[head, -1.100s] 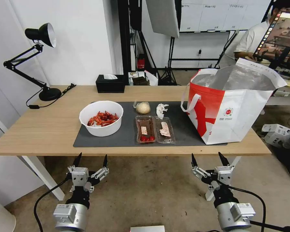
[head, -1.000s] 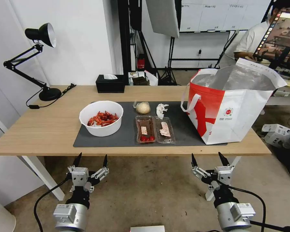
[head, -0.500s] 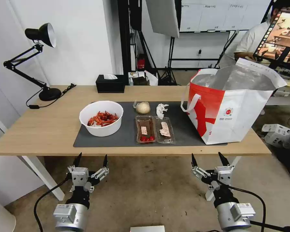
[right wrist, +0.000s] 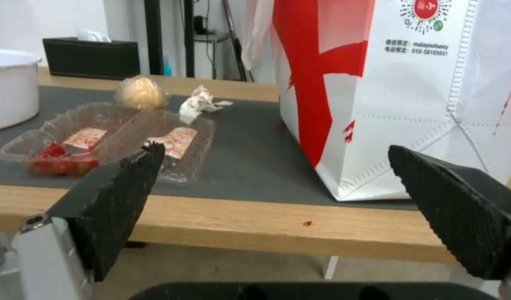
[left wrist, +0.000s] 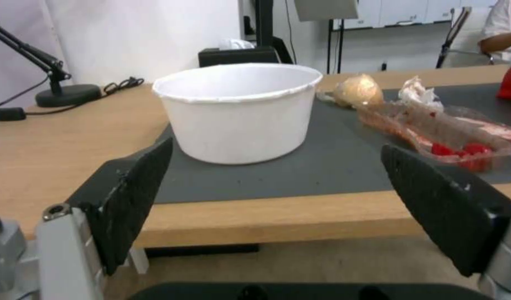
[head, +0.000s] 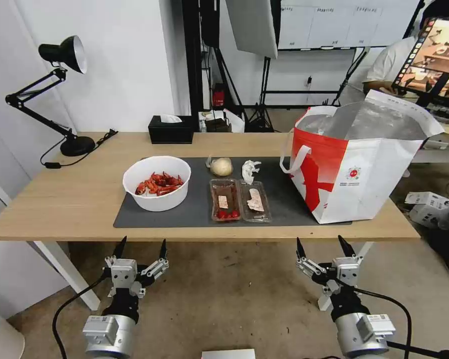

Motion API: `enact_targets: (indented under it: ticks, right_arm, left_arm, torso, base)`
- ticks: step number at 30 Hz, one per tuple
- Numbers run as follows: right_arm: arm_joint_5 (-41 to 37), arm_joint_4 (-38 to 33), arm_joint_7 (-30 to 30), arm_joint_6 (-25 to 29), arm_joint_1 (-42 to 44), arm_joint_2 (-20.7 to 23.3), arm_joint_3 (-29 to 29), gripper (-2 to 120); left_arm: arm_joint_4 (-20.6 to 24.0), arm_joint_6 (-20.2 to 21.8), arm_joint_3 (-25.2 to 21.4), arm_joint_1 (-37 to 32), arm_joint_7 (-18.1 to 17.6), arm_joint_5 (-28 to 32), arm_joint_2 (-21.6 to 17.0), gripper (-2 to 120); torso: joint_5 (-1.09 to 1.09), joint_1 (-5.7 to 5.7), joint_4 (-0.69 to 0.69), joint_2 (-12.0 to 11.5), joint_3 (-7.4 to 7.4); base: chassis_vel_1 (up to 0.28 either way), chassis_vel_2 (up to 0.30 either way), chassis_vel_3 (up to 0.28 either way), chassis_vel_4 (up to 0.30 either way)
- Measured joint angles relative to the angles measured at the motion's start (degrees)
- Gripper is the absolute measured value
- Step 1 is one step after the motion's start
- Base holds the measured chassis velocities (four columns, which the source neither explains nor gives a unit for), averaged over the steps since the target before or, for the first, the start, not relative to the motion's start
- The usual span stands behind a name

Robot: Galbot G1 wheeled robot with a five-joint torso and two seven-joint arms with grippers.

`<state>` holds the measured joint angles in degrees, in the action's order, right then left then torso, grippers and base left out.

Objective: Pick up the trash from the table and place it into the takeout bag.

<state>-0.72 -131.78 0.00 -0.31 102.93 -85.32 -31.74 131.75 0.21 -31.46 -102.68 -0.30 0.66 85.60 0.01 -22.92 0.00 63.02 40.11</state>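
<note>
We wait at start, nothing lifted; left pincer (head: 140, 244) and right pincer (head: 320, 242) both spread below tabletop (head: 60, 199) edge; next: reach trash, bowl (head: 157, 182) nearest left.

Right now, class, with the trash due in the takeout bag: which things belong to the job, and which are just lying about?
Job: bowl of crayfish shells, two clear trays, tissue, wrapped lump, takeout bag.

Lying about: desk lamp, black tissue box.
</note>
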Motion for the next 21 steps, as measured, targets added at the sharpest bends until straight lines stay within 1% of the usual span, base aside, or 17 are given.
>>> enact_targets:
  ticks: [1, 3, 5, 6, 7, 9, 10, 12, 13, 15, 16, 17, 18, 20, 21]
  right_arm:
    - [0.00, 0.00, 0.00, 0.00, 0.00, 0.00, 0.00, 100]
    - [-2.41, 0.00, 0.00, -1.49, -0.86, 2.02, -0.98, 100]
    - [-6.59, 0.00, -0.01, -4.06, -2.36, 5.33, -2.61, 100]
    - [-6.59, 0.00, -0.01, -4.06, -2.36, 5.33, -2.61, 100]
    - [-8.06, -0.01, -0.01, -4.95, -2.87, 6.51, -3.21, 100]
    - [-12.85, -0.02, -0.08, -7.90, -4.55, 10.36, -5.09, 100]
    - [-12.85, -0.02, -0.08, -7.90, -4.55, 10.36, -5.09, 100]
    - [-17.26, -0.04, -0.15, -10.60, -6.09, 13.91, -6.83, 100]
    - [-17.26, -0.04, -0.15, -10.60, -6.09, 13.91, -6.83, 100]
    - [-20.58, -0.06, -0.23, -12.66, -7.24, 16.59, -8.11, 100]
    - [-23.49, -0.08, -0.30, -14.42, -8.29, 18.91, -9.28, 100]
    - [-23.49, -0.08, -0.30, -14.42, -8.29, 18.91, -9.28, 100]
    - [-24.58, -0.09, -0.33, -15.13, -8.67, 19.80, -9.71, 100]
    - [-29.67, -0.12, -0.45, -18.23, -10.45, 23.90, -11.70, 100]
    - [-29.67, -0.12, -0.45, -18.23, -10.45, 23.90, -11.70, 100]
  left_arm:
    - [0.00, 0.00, 0.00, 0.00, 0.00, 0.00, 0.00, 100]
    - [-0.18, 1.31, 0.21, 2.01, -1.38, 2.51, -1.58, 100]
    - [-0.46, 3.41, 0.59, 5.17, -3.52, 6.56, -4.08, 100]
    - [-0.46, 3.41, 0.59, 5.17, -3.52, 6.56, -4.08, 100]
    - [-0.55, 4.20, 0.73, 6.32, -4.31, 8.01, -5.01, 100]
    - [-0.93, 6.83, 1.21, 10.24, -6.99, 13.07, -8.10, 100]
    - [-0.93, 6.83, 1.21, 10.24, -6.99, 13.07, -8.10, 100]
    - [-1.22, 9.07, 1.62, 13.57, -9.28, 17.34, -10.74, 100]
    - [-1.22, 9.07, 1.62, 13.57, -9.28, 17.34, -10.74, 100]
    - [-1.48, 10.91, 1.93, 16.31, -11.13, 20.87, -12.91, 100]
    - [-1.70, 12.33, 2.19, 18.45, -12.61, 23.63, -14.62, 100]
    - [-1.70, 12.33, 2.19, 18.45, -12.61, 23.63, -14.62, 100]
    - [-1.79, 12.92, 2.30, 19.33, -13.21, 24.74, -15.31, 100]
    - [-2.23, 15.05, 2.76, 23.18, -15.64, 29.71, -18.39, 100]
    - [-2.23, 15.05, 2.76, 23.18, -15.64, 29.71, -18.39, 100]
  torso:
    - [0.00, 0.00, 0.00, 0.00, 0.00]
    - [-0.01, 0.00, 0.00, 0.00, 0.00]
    - [-0.01, 0.00, 0.00, 0.00, 0.00]
    - [-0.01, 0.00, 0.00, 0.00, 0.00]
    - [0.00, 0.00, 0.00, 0.00, 0.00]
    - [-0.01, 0.00, 0.00, 0.00, 0.00]
    - [-0.01, 0.00, 0.00, 0.00, 0.00]
    - [-0.01, 0.00, 0.00, 0.00, 0.00]
    - [-0.01, 0.00, 0.00, 0.00, 0.00]
    - [0.00, 0.00, 0.00, 0.00, 0.00]
    - [0.00, -0.01, 0.00, 0.00, 0.01]
    - [0.00, -0.01, 0.00, 0.00, 0.01]
    - [-0.01, 0.00, 0.00, 0.00, 0.01]
    - [0.00, -0.01, -0.01, 0.00, 0.01]
    - [0.00, -0.01, -0.01, 0.00, 0.01]
  base:
    - [0.000, 0.000, 0.000, 0.000]
    - [0.000, 0.000, 0.000, 0.000]
    - [0.000, 0.000, 0.000, 0.000]
    - [0.000, 0.000, 0.000, 0.000]
    - [0.000, 0.000, 0.000, 0.000]
    - [0.000, 0.000, 0.000, 0.000]
    - [0.000, 0.000, 0.000, 0.000]
    - [0.000, 0.000, 0.000, 0.000]
    - [0.000, 0.000, 0.000, 0.000]
    - [0.000, 0.000, 0.000, 0.000]
    - [0.000, 0.000, 0.000, 0.000]
    - [0.000, 0.000, 0.000, 0.000]
    - [0.000, 0.000, 0.000, 0.000]
    - [0.000, 0.000, 0.000, 0.000]
    - [0.000, 0.000, 0.000, 0.000]
